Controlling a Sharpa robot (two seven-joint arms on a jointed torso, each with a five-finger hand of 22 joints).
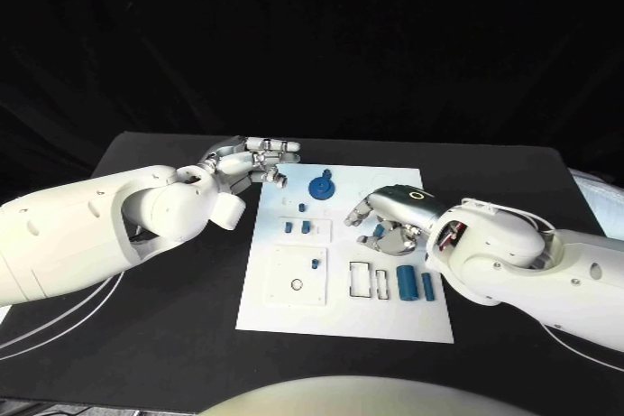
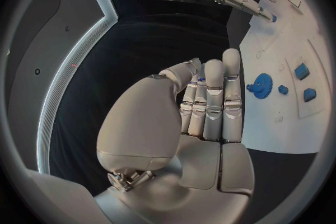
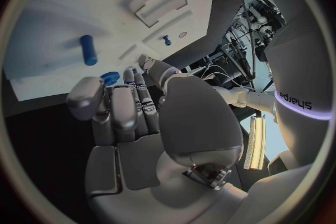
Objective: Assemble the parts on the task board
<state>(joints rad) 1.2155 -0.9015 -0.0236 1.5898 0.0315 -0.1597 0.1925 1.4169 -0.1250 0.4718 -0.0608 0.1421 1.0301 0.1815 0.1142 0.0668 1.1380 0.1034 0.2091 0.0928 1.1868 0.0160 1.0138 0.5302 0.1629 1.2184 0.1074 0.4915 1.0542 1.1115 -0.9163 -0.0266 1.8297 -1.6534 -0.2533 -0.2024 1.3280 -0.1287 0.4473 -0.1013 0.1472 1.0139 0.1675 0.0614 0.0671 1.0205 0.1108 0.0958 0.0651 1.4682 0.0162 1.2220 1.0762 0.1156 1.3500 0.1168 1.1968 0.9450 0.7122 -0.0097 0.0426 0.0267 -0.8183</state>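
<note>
The white task board lies in the middle of the black table. On it are a blue gear, two small blue blocks and two blue cylinders. My right hand hovers over the board's middle right with its fingers curled, and a small blue part sits at its fingertips. That part also appears beside the fingertips in the right wrist view. My left hand is raised just off the board's far left corner. Its fingers lie close together with the thumb folded in and nothing seen between them. The gear lies to the right of them.
Near the board's front are a square plate with a hole and two empty rectangular slots. A blue cylinder and a small peg lie on the board ahead of my right hand. Bare black table surrounds the board.
</note>
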